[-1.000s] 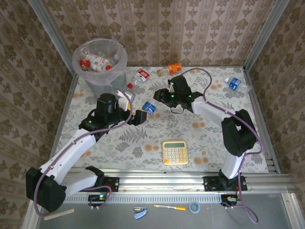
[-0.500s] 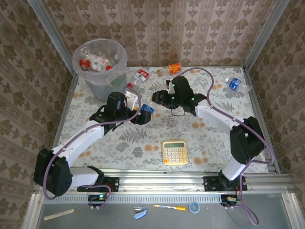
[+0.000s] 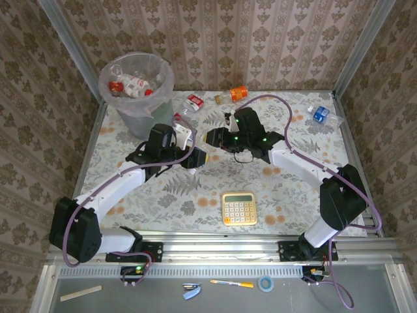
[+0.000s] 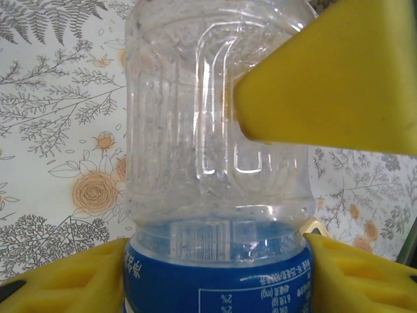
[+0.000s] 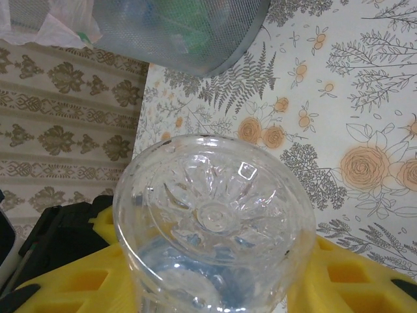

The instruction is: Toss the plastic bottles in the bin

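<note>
Scene: We look down on a flowered table (image 3: 287, 195); the bin (image 3: 133, 116) stands at its far left corner.
Held bottle: The blue bottle (image 4: 215, 163), clear with a blue label, sits between both grippers near the table's middle. It is near the bin but outside it.
Left gripper: The left gripper (image 4: 215, 264) has its yellow fingers (image 4: 65, 280) pressed against the blue label on both sides. We judge it clamped on the bottle.
Right gripper: The right gripper (image 5: 215, 261) grasps a clear bottle by its base end. We take it for the same blue bottle, since a yellow finger shows at that bottle's far end in the left wrist view.
Done: At least two red-labelled bottles (image 3: 133, 85) lie in the bin.
Left: The blue bottle must yet go in. On the table wait a red bottle (image 3: 193, 102), an orange bottle (image 3: 234, 94) and, well apart at the right edge, a far bottle (image 3: 320, 115). We judge the task partway through, with several bottles to go.
Hidden: From above, the grippers cover the blue bottle. Its cap is cut off in both wrist views. We cannot tell how many bottles lie deeper in the bag (image 3: 163, 72) lining the bin.
</note>
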You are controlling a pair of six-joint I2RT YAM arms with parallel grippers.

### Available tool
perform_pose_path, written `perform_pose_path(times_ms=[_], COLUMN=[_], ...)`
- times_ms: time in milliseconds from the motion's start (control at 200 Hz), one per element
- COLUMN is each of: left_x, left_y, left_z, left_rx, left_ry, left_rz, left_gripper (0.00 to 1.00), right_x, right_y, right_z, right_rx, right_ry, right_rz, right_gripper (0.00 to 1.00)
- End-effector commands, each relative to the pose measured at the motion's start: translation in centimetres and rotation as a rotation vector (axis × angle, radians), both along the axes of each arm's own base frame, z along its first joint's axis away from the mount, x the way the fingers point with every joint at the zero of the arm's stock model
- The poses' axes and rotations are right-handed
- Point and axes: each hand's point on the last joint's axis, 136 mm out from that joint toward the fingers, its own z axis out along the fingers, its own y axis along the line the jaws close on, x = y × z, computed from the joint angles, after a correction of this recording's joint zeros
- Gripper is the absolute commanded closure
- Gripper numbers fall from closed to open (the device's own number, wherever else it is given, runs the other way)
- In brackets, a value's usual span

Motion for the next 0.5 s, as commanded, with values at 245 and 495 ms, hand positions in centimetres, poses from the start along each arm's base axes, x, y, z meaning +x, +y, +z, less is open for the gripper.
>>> perform_pose_path(times_ms=[245, 495], left_x=[0.7, 1.0], left_y=[-0.3, 1.5], left_z=[2.7, 4.1], left_rx=[-0.055, -0.067], left_ry=[-0.068, -0.116], left_rz=[-0.015, 0.030], left_gripper=[0.71, 0.79], right_x=[-2.5, -3.4], right_y=[0.7, -0.5], right_z=[1.6, 2.0], right_rx=[0.031, -0.017], right_ry=[-0.027, -0.071], right_rz=[0.111, 0.119], right_gripper=[0.41, 0.17])
